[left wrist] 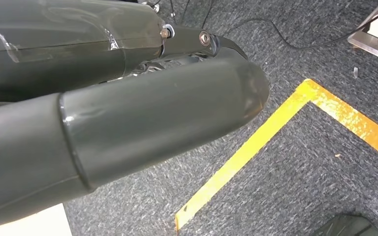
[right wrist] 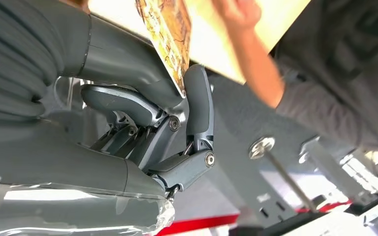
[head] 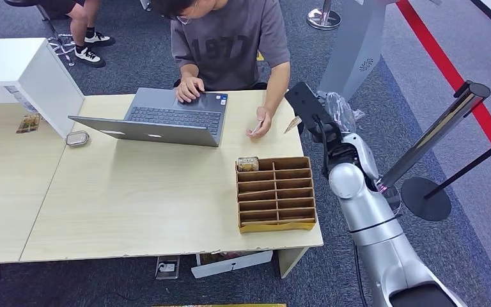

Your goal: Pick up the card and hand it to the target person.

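Observation:
A card with yellow-brown print is pinched in my right hand, raised beside the table's right edge. In the right wrist view the card stands between the thick thumb and a dark finger of that hand. A person in a grey shirt sits behind the table. One of the person's hands is just over the table, a short gap from the card, and shows blurred in the right wrist view. My left hand hangs over the carpet; its fingers cannot be made out.
A wooden divided tray with a small stack of cards sits at the table's right front. An open laptop is under the person's other hand. A white box stands far left. A stanchion post rises to my right.

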Tool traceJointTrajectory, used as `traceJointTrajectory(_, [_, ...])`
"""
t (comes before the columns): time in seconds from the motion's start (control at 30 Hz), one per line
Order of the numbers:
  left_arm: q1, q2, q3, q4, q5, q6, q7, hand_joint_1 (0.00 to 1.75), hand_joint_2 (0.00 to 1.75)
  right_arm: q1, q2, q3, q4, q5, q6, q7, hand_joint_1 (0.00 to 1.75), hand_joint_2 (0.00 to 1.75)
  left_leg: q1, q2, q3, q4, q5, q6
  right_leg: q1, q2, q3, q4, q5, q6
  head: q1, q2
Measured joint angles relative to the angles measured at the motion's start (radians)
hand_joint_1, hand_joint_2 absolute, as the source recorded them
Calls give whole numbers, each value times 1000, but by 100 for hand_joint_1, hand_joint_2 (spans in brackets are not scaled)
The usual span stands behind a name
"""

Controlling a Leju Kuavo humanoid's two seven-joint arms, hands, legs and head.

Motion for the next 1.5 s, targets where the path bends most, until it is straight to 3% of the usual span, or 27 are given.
traceJointTrajectory(0.17, [0,-3,0,0,-8,-1,-1,0,0,-48,8,-9,123,30,-8,-9,175,175,0,0,0,0,0,0,0,0,0,0,0,0,0,0])
traceJointTrajectory(0.57, [-2,-7,0,0,-18,-3,-1,0,0,-92,52,-52,398,-68,-68,-85,172,175,0,0,0,0,0,0,0,0,0,0,0,0,0,0])
traceJointTrajectory(1.0, [-2,-8,0,0,-21,-1,-4,0,0,-95,91,-89,504,-195,-99,-163,175,175,0,0,0,0,0,0,0,0,0,0,0,0,0,0])
traceJointTrajectory(1.17, [-2,-10,0,0,-23,0,-8,0,0,-95,100,-96,511,-208,-115,-171,163,175,0,0,0,0,0,0,0,0,0,0,0,0,0,0])
traceJointTrajectory(1.2, [-2,-10,0,0,-24,0,-9,0,0,-95,101,-96,511,-208,-120,-173,154,175,0,0,0,0,0,0,0,0,0,0,0,0,0,0])
traceJointTrajectory(1.33, [-2,-11,1,0,-26,0,-9,0,0,-94,105,-96,511,-199,-127,-174,0,175,0,0,0,0,0,0,0,0,0,0,0,0,0,0])
traceJointTrajectory(1.5, [-2,-12,4,0,-26,0,-9,0,0,-93,110,-96,510,-152,-135,-171,0,175,0,0,0,0,0,0,0,0,0,0,0,0,0,0])
